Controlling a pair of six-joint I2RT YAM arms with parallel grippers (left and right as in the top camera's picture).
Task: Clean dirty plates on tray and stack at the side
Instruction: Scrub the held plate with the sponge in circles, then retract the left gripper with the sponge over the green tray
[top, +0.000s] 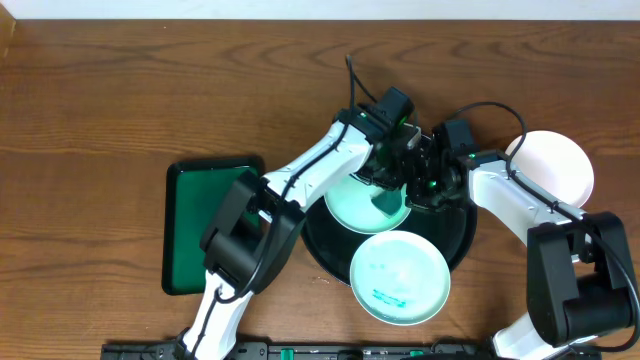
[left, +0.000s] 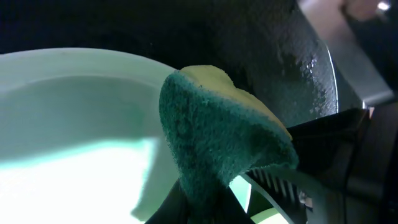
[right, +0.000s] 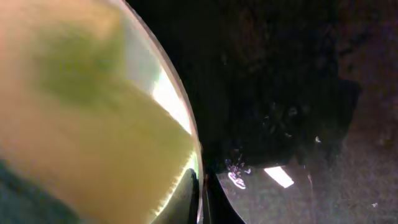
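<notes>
One smeared plate (top: 400, 278) waits at 6 o'clock on the tray (top: 457, 238) while, at 11 o'clock, the right gripper (right: 200, 196) pinches the scrubbed plate (top: 347, 208) by its rim and the left gripper (left: 208, 199) clamps the sponge (left: 211, 137) against it; next, probably scrubbing it some more with the sponge.

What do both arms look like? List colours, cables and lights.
The left arm and right arm: white tubular links between bulky black joint housings. A thin black cable loops above the left wrist; a second black cable arcs over the right. Small green lights glow by the black wrist heads.
</notes>
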